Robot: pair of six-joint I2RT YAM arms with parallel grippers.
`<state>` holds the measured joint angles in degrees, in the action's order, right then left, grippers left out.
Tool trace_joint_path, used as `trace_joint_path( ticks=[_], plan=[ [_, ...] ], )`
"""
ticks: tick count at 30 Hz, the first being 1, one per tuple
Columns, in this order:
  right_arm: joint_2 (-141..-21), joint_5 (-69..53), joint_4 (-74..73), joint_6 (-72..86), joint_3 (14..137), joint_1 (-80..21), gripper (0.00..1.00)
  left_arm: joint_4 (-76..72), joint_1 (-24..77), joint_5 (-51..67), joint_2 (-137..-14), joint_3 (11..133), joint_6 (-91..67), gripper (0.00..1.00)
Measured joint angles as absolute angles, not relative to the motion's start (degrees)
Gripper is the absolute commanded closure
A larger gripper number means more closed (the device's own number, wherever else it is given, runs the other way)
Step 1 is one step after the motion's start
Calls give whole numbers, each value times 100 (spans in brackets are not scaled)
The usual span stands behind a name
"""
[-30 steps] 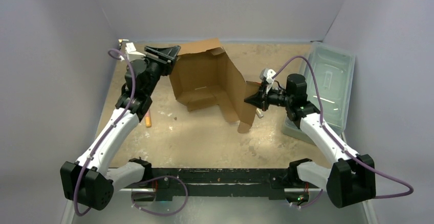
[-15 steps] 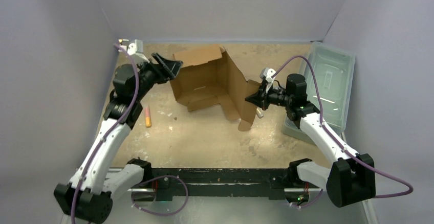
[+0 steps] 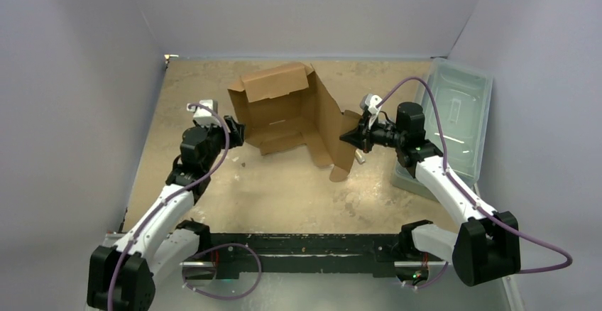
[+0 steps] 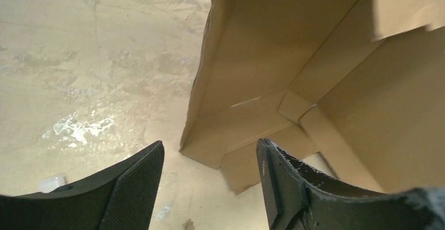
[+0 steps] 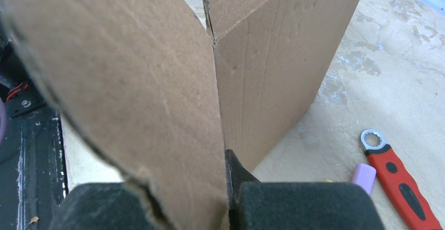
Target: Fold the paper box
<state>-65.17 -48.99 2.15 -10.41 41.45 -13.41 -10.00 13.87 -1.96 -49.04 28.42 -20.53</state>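
The brown paper box (image 3: 287, 116) stands half-formed at the table's middle back, with walls raised and a long flap hanging toward the front right. My right gripper (image 3: 349, 138) is shut on a side flap of the paper box (image 5: 157, 98) at the box's right edge. My left gripper (image 3: 238, 132) is open and empty, low beside the box's left front corner. The left wrist view shows that corner of the paper box (image 4: 273, 83) just past my open left gripper (image 4: 210, 183).
A translucent grey-green plastic bin (image 3: 454, 116) stands at the right edge. A red-handled wrench (image 5: 399, 180) and a small lilac piece (image 5: 363, 177) lie on the table past the box. A small white bit (image 4: 51, 184) lies near the left finger.
My left arm has moved away from the box's back left corner and swung down and forward to the box's left front corner. The right arm has held still on the flap.
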Motion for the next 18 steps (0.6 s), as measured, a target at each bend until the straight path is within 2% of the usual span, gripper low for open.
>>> trace_joint_path(
  ticks=[1, 4, 11, 18],
  plan=[
    [-6517, -4901, 215, -1039, 4145, -1341, 100, -1144, 1387, -220, -5061, 2759, -2008, 49],
    [-6519, -4904, 215, -1035, 4145, -1337, 100, -1619, 1380, -294, -5481, 2707, -1852, 57],
    [-6523, -4919, 217, -1031, 4145, -1337, 100, -2727, 1339, -432, -6233, 2711, -1684, 58],
    [-6523, -4919, 217, -1017, 4145, -1337, 100, -3205, 1275, -327, -6737, 2847, -1669, 58]
  ],
)
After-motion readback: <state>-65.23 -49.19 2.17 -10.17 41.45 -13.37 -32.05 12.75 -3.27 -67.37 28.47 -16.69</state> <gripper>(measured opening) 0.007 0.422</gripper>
